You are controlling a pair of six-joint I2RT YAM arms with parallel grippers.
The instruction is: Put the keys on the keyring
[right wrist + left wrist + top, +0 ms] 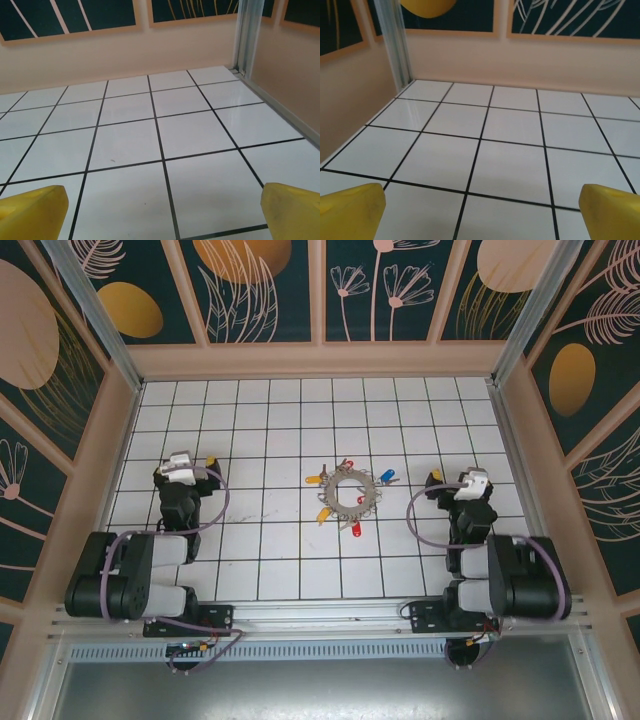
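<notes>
The keyring (350, 492), a dull grey metal ring, lies flat on the white tiled floor at the centre of the top view. Keys with coloured heads fan out around it: a yellow one (312, 480), a red one (347, 463), a blue one (387, 477), and another red one (356, 528) at its near side. My left gripper (185, 460) moves above the tiles well to the ring's left, my right gripper (463, 478) well to its right. Both stand open and hold nothing. The wrist views show wide-apart yellow fingertips (350, 210) (32, 207) over bare tiles.
Peach walls with dark floral panels enclose the tiled floor (250, 420) on three sides. An aluminium post (395, 45) stands in the far left corner and another post (247, 35) in the far right corner. The arm bases sit on a rail (320, 625) at the near edge.
</notes>
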